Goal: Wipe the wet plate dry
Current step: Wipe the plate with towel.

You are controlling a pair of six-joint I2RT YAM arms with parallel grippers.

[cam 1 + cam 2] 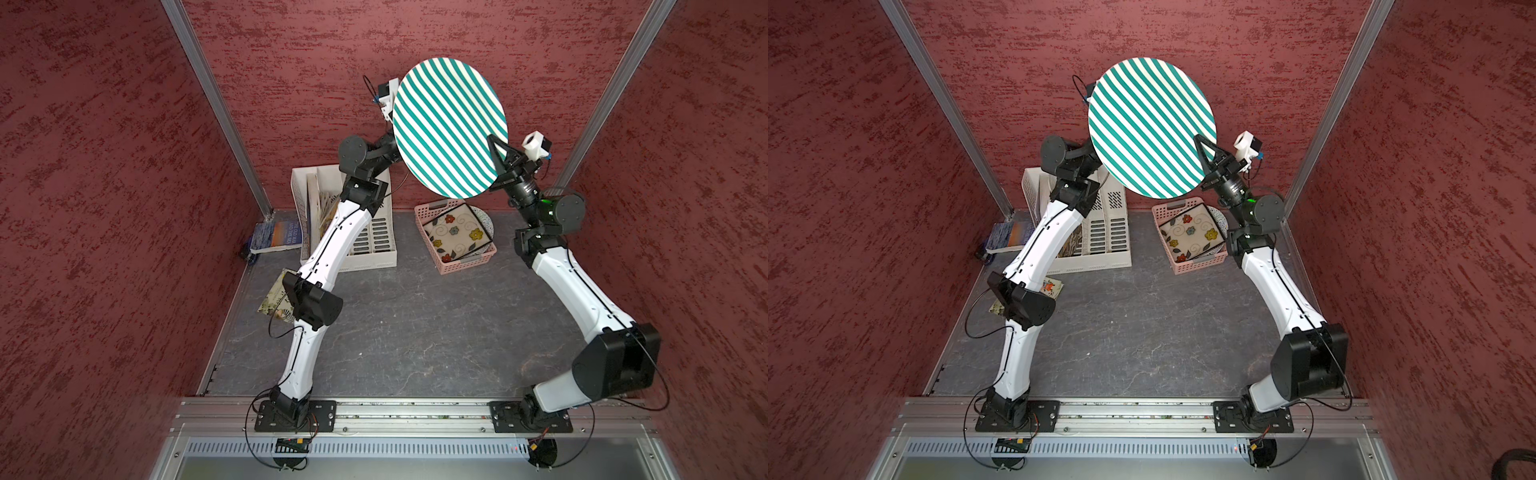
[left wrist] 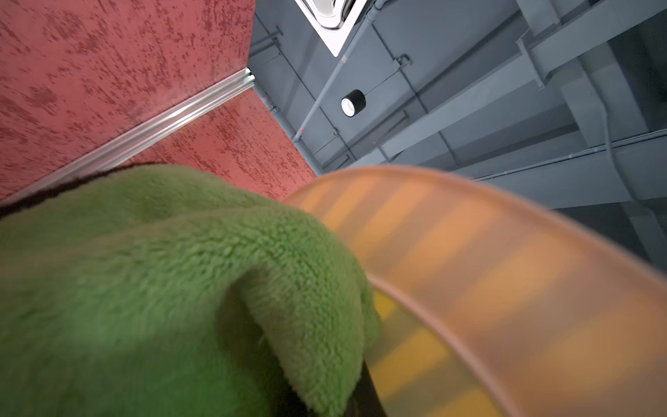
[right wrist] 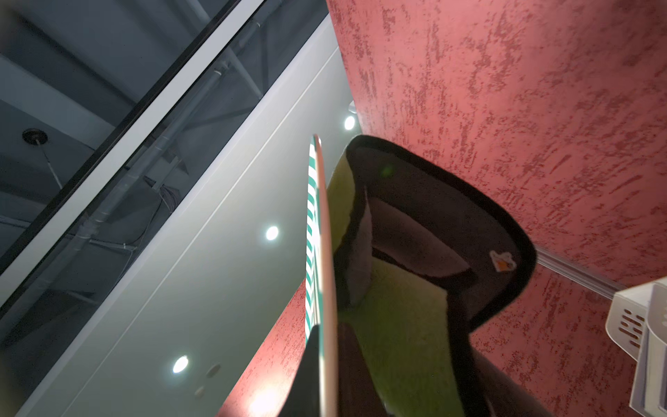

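**Teal stripes aloft on a single pinch**

We see the plate (image 1: 449, 124) held on edge, high above the table (image 1: 415, 332) and close in front of the back wall (image 1: 311, 62). The right gripper (image 1: 498, 156) is closed tight on its lower rim. Behind it, hidden in both top views, the left gripper (image 2: 326, 404) is clamped on the green cloth (image 2: 144, 289), which lies against the plate's far face.

Our worry is that one pinch on a wet rim is all that holds it. A hard push from the cloth could swivel the plate or slide it free. It would then fall toward the table, where the pink basket (image 1: 469, 262) with its floral dish (image 1: 455, 232) sits. A loose fold could also snag the rim.

The wall crowds the left arm's stroke. The white rack (image 1: 374, 245) and book (image 1: 276, 237) lie low and clear.
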